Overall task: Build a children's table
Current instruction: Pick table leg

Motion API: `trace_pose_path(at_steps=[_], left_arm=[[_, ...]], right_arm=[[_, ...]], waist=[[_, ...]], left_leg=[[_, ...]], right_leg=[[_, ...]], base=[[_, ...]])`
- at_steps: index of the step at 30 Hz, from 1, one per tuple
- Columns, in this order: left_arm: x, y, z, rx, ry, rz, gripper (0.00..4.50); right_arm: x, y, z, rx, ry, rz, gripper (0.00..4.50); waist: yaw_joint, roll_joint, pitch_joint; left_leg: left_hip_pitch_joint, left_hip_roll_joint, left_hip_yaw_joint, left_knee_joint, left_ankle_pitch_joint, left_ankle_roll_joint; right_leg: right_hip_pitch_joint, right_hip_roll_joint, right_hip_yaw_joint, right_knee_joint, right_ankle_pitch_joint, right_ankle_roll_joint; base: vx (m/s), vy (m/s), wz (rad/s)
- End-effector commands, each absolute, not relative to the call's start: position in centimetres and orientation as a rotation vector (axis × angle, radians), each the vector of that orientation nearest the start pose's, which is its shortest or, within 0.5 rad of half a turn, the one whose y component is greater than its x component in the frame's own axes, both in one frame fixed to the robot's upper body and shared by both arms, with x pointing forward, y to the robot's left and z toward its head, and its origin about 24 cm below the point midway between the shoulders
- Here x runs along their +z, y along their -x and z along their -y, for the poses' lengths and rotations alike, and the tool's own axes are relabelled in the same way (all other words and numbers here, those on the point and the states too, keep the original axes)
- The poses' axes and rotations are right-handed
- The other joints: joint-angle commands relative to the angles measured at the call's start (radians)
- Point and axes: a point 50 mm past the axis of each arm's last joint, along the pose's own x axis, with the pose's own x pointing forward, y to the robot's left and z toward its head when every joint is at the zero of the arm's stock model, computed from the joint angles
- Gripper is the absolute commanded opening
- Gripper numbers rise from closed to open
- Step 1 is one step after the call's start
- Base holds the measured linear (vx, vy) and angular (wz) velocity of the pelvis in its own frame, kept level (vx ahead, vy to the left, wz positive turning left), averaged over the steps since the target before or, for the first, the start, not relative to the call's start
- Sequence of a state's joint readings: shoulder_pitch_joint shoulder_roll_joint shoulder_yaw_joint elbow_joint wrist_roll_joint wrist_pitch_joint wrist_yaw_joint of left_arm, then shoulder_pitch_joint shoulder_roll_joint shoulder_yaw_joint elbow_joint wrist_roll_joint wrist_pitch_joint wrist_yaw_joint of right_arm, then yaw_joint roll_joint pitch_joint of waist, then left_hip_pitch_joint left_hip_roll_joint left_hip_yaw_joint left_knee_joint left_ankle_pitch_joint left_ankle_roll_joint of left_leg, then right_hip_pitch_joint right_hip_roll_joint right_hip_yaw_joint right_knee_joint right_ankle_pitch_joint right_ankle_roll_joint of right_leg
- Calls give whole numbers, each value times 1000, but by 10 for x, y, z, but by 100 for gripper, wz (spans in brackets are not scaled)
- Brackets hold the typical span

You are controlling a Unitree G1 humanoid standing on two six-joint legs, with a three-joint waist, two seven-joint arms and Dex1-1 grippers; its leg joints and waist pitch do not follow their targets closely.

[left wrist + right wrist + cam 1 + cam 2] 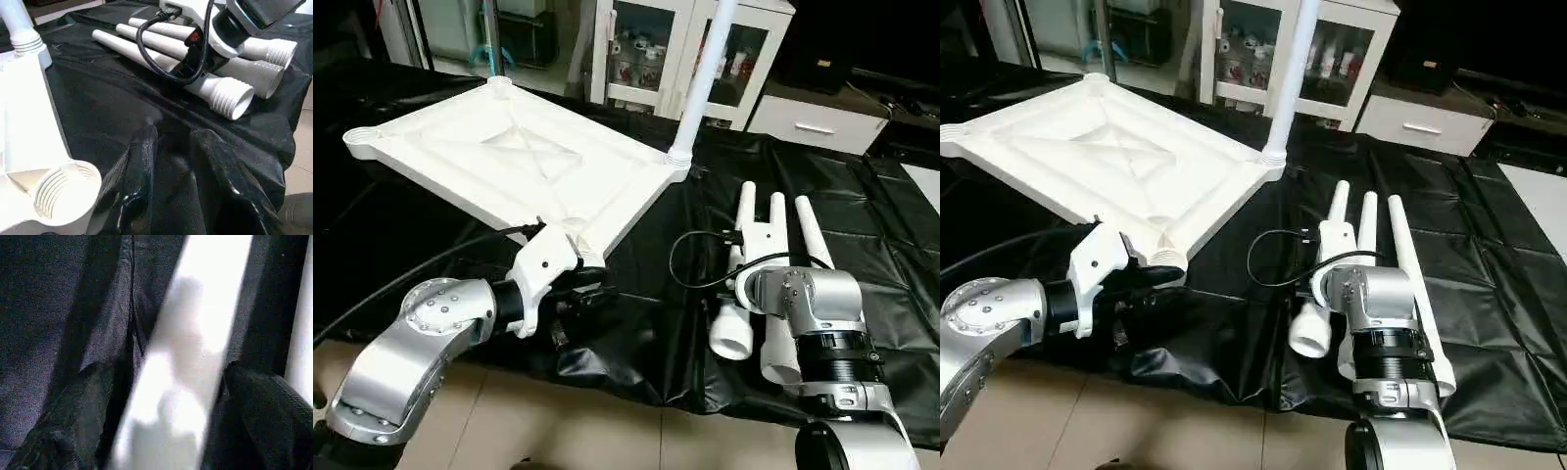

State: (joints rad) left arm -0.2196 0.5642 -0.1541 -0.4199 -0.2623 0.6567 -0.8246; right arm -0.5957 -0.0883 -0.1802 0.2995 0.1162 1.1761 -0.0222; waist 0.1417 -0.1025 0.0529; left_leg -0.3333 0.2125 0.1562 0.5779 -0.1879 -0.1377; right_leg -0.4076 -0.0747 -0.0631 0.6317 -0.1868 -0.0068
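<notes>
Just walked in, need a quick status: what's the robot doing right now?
The humanoid is assembling a white plastic children's table on a black-draped worktable. The table top lies underside up, with one leg already standing in a far corner socket. Three loose legs lie side by side to the right. The right gripper is down over them, its open fingers straddling one leg. The left gripper sits beside the near corner socket, holding nothing.

The black tabletop (636, 313) is viewed from above by both head cameras; three loose legs (205, 73) are shared with the close, low left wrist view.
</notes>
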Motion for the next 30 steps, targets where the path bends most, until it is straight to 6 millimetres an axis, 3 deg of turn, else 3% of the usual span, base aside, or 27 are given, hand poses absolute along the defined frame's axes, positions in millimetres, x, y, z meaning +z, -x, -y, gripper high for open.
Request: trace_pose_path(at_steps=[1, 11, 21, 28, 29, 30], left_arm=[[127, -244, -137, -1067, -339, -238, 139], [127, -245, -138, -1065, -349, -232, 139], [131, -250, -142, -1030, -347, -215, 139], [141, -264, -144, -943, -321, -133, 139], [144, -267, -144, -919, -318, -108, 139], [147, -271, -144, -897, -316, -83, 139]], right_arm=[[46, -321, 159, -2, -96, -904, 359], [40, -319, 160, -19, -125, -915, 260], [48, -325, 163, -46, -147, -844, 187], [77, -335, 168, -136, -201, -633, 182], [84, -338, 168, -144, -212, -575, 182], [91, -341, 168, -147, -223, -515, 182]], waist=[[-3, 13, -58], [-2, 12, -59], [-2, 16, -61], [-2, 19, -61], [-2, 28, -62], [-4, 24, -61]], left_leg=[[-5, -1, 12, -72, -148, -75], [-5, -1, 12, -71, -135, -77], [-5, -2, 12, -70, -135, -81], [-3, -3, 12, -70, -133, -83], [-3, -3, 10, -70, -138, -86], [-4, -3, 12, -70, -148, -84]], right_leg=[[48, -46, 42, -63, -178, -59], [48, -46, 42, -60, -153, -64], [48, -45, 41, -58, -141, -68], [49, -44, 41, -58, -124, -69], [50, -44, 41, -56, -122, -66], [48, -43, 42, -60, -130, -62]], base=[[0, 0, 0], [0, 0, 0], [0, 0, 0], [0, 0, 0], [0, 0, 0], [0, 0, 0]])
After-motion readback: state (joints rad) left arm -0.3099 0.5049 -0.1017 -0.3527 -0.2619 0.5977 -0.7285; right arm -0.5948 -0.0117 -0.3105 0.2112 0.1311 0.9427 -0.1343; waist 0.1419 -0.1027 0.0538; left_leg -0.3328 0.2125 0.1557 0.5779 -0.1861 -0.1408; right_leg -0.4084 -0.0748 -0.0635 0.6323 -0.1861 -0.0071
